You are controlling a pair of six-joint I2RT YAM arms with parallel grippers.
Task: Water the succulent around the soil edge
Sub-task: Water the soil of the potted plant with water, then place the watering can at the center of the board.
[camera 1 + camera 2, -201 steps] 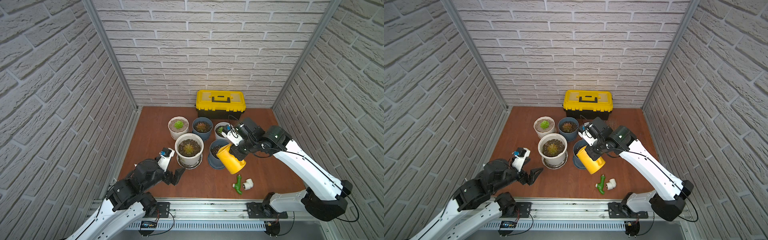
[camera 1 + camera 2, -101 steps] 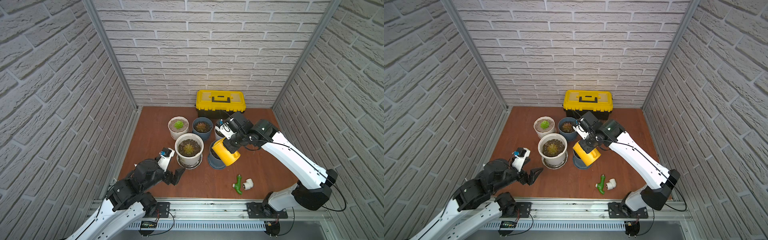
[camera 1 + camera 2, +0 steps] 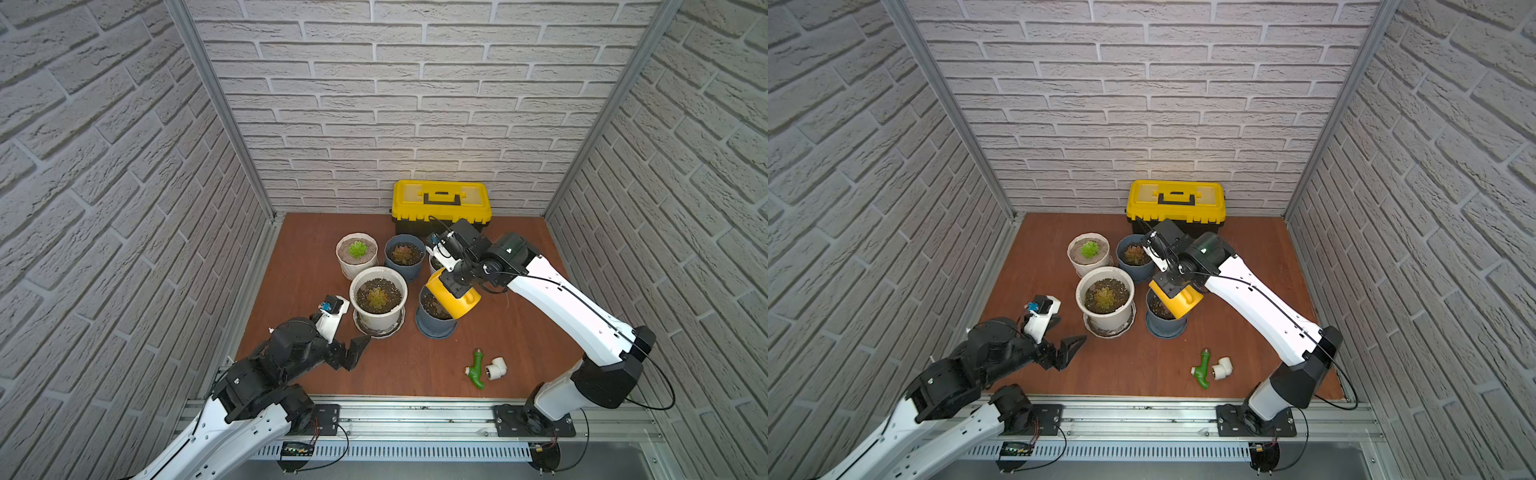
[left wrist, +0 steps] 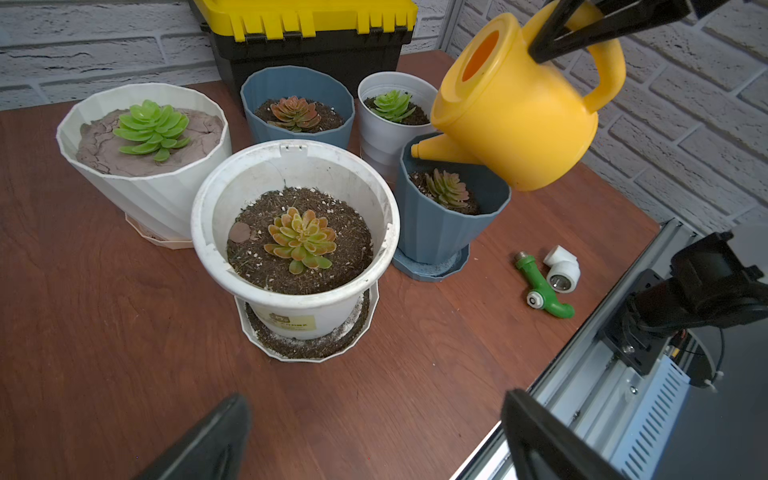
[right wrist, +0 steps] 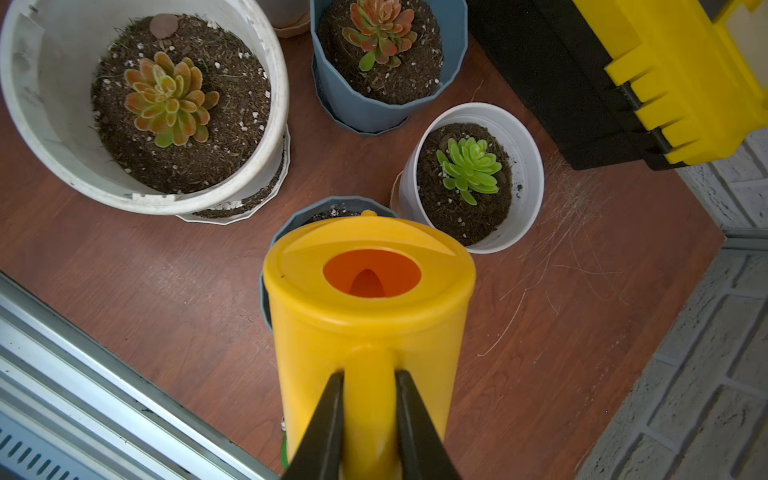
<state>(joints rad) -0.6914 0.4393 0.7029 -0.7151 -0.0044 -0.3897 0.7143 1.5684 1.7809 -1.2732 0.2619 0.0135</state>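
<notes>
Your right fingers are clamped on the handle of the yellow watering can, which hangs tipped spout-down beyond them, its spout tip over the rim of the nearer blue pot. That pot holds dark soil and a reddish-green succulent, just below the spout. Packed just beside it are a large white pot with a rosette in dark soil, a small white pot and a second blue pot, each planted. Bare bench lies open ahead of your left fingers, which are spread wide, empty, well above the bench, aimed at the large white pot. The right arm reaches in high, wrist bent downward.
</notes>
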